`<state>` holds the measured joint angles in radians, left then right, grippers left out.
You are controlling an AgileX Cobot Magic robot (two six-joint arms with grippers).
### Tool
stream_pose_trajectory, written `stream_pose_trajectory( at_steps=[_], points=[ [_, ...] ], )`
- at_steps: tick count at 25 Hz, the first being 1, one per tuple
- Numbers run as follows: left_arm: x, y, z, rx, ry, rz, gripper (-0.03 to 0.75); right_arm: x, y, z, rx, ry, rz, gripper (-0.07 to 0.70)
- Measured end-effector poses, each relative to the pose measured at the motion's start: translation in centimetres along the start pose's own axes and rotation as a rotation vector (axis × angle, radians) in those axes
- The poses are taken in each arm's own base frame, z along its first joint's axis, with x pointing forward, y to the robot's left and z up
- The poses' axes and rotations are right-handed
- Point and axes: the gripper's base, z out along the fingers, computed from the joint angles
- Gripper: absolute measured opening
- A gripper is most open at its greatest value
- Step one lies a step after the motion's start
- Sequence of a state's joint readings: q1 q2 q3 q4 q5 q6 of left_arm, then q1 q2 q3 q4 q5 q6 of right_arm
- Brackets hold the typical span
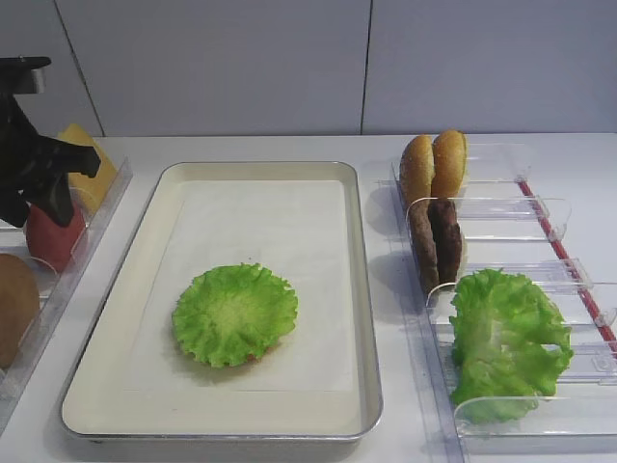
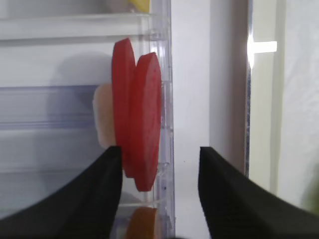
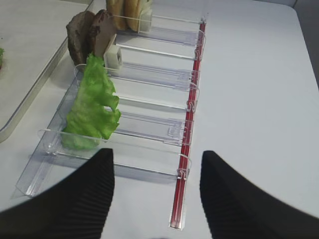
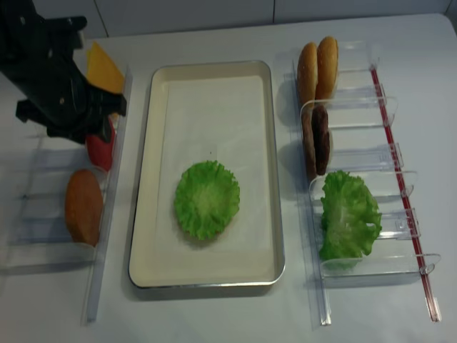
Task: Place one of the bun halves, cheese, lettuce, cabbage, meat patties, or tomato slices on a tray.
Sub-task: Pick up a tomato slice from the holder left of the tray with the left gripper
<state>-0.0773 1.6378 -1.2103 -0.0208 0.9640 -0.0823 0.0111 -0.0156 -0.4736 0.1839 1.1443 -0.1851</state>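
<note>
Two red tomato slices (image 2: pixel 137 114) stand on edge in a clear bin left of the tray (image 1: pixel 318 367). My left gripper (image 2: pixel 159 167) hangs open over them; their lower edge sits between the fingers, close to the left finger (image 2: pixel 99 194) and well apart from the right one. From above, this gripper (image 4: pixel 78 121) covers part of the tomato slices (image 4: pixel 100 150). One lettuce leaf (image 1: pixel 234 313) lies on other food on the tray's liner. My right gripper (image 3: pixel 157 169) is open and holds nothing, above the table by the near end of the right bins.
The right bins hold bun halves (image 1: pixel 434 166), meat patties (image 1: pixel 437 241) and lettuce (image 1: pixel 506 342). On the left, cheese (image 1: pixel 96 183) stands behind the tomatoes and a brown bun (image 4: pixel 83 206) in front. A red strip (image 3: pixel 189 114) edges the right rack.
</note>
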Motion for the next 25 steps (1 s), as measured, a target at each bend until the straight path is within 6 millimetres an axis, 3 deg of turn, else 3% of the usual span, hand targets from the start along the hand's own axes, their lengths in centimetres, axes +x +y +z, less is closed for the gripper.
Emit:
stream_pose_trajectory(
  at_steps=[9,25],
  points=[
    [-0.15,-0.01,0.14,0.0,0.004,0.006,0.262,0.0,0.0,0.0,0.0,0.0,0.0,0.415],
    [0.13,-0.3,0.14,-0.002,0.031,-0.007,0.257,0.0,0.0,0.0,0.0,0.0,0.0,0.415]
  ],
)
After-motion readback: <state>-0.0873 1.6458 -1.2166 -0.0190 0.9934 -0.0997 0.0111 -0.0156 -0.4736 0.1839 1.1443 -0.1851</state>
